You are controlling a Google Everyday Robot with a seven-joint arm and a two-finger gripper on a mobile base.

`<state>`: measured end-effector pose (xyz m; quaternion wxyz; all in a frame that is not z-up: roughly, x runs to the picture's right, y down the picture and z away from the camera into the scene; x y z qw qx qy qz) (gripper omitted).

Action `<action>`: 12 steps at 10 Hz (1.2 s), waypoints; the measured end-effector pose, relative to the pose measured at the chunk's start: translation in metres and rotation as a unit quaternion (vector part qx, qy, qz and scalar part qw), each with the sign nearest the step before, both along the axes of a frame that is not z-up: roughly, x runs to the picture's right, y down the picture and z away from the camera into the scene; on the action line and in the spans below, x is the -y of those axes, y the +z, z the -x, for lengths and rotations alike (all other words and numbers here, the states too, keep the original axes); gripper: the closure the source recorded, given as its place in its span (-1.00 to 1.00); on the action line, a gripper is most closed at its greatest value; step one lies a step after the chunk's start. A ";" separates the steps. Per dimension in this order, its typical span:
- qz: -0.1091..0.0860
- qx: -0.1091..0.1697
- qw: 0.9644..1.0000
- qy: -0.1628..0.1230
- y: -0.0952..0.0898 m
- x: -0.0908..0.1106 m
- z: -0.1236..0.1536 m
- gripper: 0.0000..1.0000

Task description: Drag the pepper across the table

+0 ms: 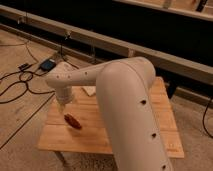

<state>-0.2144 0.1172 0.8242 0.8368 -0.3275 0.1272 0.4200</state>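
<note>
We find the arm [131, 115] filling the foreground. Its thick white upper link rises from the 6 o'clock edge of the view and bends at a rounded elbow over the middle of the desk [165, 115]. From that elbow the forearm [80, 77] runs out toward 9 o'clock, nearly level, and ends in a wrist that turns straight down.

The end effector [64, 103] hangs below that wrist and points down at the planks over the left part of the desk. We record its fingers as spread, with nothing pinched between them.

The pepper [73, 121] lies flat on the desk toward 8 o'clock from the desk's centre. Its long axis runs from 10 o'clock to 4 o'clock. The end effector stands just at the pepper's 11 o'clock end. We cannot tell whether the two touch.

A pale flat item [89, 90] lies on the desk at 1 o'clock from the end effector, partly behind the forearm. On the floor [20, 130] beyond the desk's far left corner we note a blue device [48, 64] and dark cables [17, 85].
</note>
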 end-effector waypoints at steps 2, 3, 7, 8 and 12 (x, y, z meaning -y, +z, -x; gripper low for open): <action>0.008 -0.001 1.000 -0.002 0.005 -0.005 0.006 -0.30; 0.013 -0.002 1.000 -0.002 0.009 -0.008 0.012 -0.30; 0.028 -0.010 1.000 0.006 0.019 -0.014 0.021 -0.30; 0.034 -0.011 0.999 0.004 0.021 -0.018 0.024 -0.30; 0.047 -0.020 0.999 -0.001 0.026 -0.030 0.027 -0.30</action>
